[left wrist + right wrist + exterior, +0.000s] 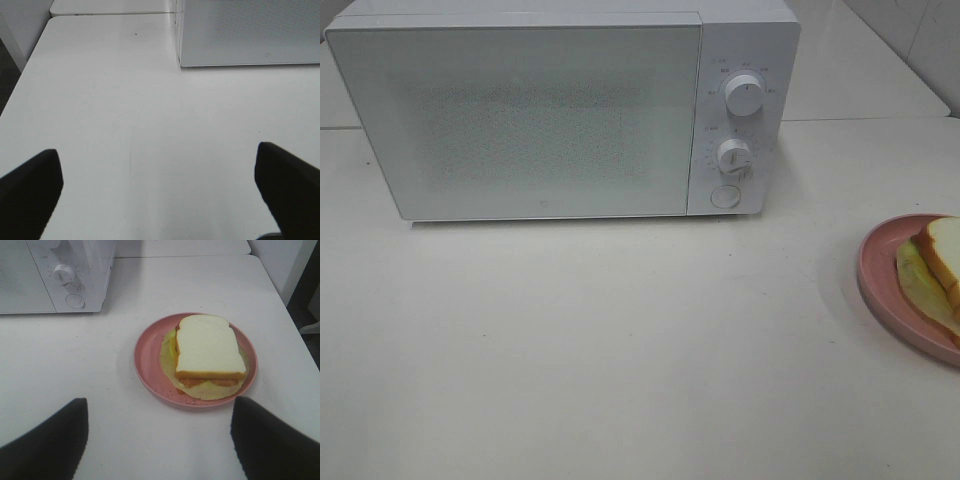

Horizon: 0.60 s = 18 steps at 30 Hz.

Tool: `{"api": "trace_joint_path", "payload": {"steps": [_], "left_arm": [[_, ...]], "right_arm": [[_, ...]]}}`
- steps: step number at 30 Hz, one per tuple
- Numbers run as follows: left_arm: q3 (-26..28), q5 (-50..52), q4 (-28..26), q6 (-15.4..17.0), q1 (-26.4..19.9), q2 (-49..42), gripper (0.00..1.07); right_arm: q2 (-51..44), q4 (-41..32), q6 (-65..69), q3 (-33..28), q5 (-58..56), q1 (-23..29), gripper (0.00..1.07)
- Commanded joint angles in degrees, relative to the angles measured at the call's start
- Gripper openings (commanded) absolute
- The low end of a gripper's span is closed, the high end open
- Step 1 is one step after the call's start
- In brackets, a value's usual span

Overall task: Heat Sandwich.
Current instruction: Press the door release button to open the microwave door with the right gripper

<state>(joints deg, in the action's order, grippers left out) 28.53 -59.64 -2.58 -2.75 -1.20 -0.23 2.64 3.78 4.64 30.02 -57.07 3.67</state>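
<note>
White microwave stood at back of pale counter, door shut. Upper knob sat above lower knob on right panel, round button beneath. Pink plate lay at counter's right edge.

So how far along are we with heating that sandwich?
Not started, by the look of it. Done: nothing visible. The microwave is shut, and the sandwich sits on its pink plate on the table, to the microwave's right. In hand: nothing. The left gripper is open over bare table, and the right gripper is open, facing the plate. Left: open the microwave, put the plate inside, close it, set the knobs.
</note>
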Motion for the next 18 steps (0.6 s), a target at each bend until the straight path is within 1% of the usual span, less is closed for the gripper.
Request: {"api": "trace_joint_path", "payload": {"steps": [1,4,5,8,9,13,18], "left_arm": [[-0.1,0.2,-0.3,0.3,-0.1,-1.5,1.01],[-0.1,0.2,-0.3,0.3,-0.1,-1.5,1.01],[-0.1,0.2,-0.3,0.3,-0.1,-1.5,1.01],[-0.1,0.2,-0.3,0.3,-0.1,-1.5,1.01],[-0.1,0.2,-0.3,0.3,-0.1,-1.5,1.01],[-0.1,0.2,-0.3,0.3,-0.1,-1.4,1.01],[-0.1,0.2,-0.3,0.3,-0.1,-1.4,1.01]], "right_arm": [[3.5,-0.2,-0.3,0.6,2.7,-0.1,0.76],[7.6,-0.3,-0.3,0.3,6.6,-0.1,0.76],[7.6,-0.3,-0.3,0.3,6.6,-0.1,0.76],[12.0,-0.3,-0.3,-0.2,12.0,-0.1,0.76],[12.0,-0.3,-0.3,-0.2,12.0,-0.1,0.76],[16.7,-0.3,-0.3,-1.3,18.4,-0.1,0.76],[20.2,-0.3,-0.3,-1.9,22.5,-0.1,0.76]]}}
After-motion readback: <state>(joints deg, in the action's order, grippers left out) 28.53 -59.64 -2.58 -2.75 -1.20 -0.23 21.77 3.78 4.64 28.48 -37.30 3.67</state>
